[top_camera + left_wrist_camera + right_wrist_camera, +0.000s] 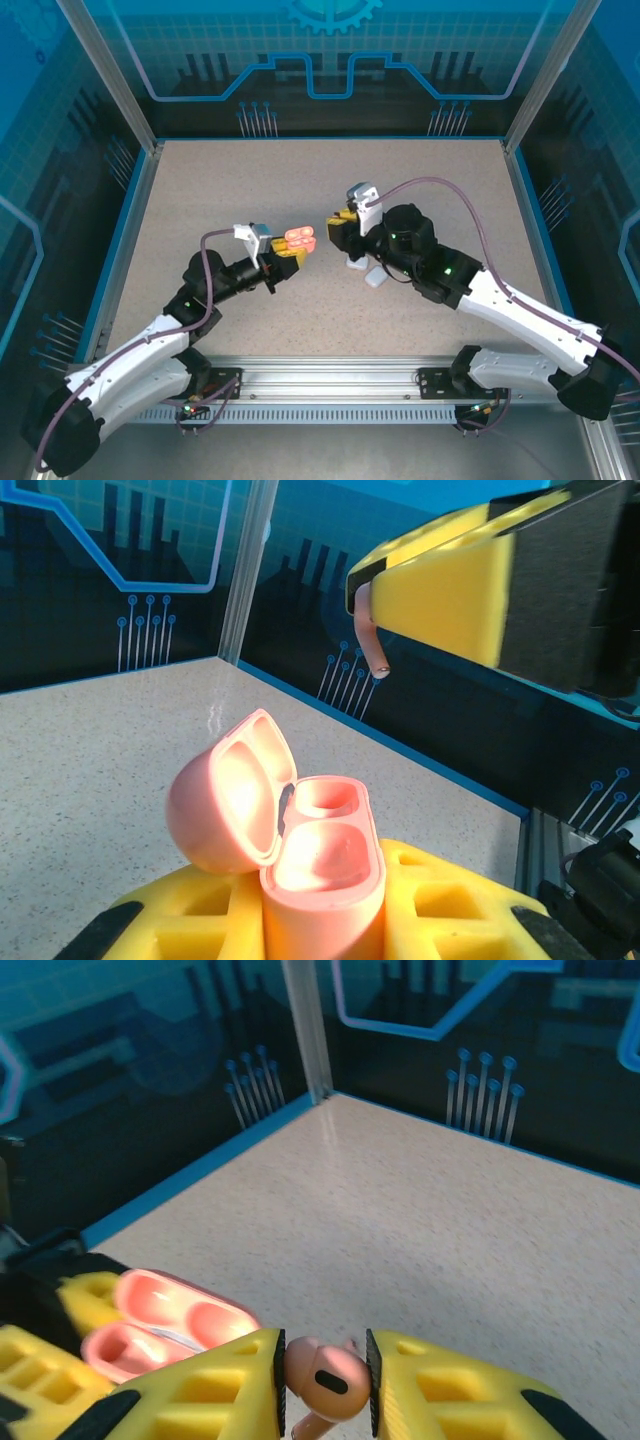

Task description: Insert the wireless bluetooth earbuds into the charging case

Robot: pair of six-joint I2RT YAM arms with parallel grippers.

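Can count one salmon-red earbud (325,1385): small, glossy and rounded, with a dark oval patch on its head and a short stem pointing down. Hangs clamped between the yellow pads of the right gripper (343,222), above the middle of the tabletop (200,190). Can count one charging case (320,865) as well: the same salmon colour, pebble-shaped, with the lid swung back on its hinge and two hollow wells laid bare. Sits gripped by its lower half between the yellow fingers of the left gripper (287,257), just left of the tabletop's middle, close to the earbud but not touching it. Cannot make out the case's base, buried between those fingers in the left wrist view. Loses the tip of the earbud's stem at the bottom edge of the right wrist view. From above, picks out two small white things (372,277) lying on the tabletop right of the middle, half under the right arm. Too small and too covered to tell case from bud.
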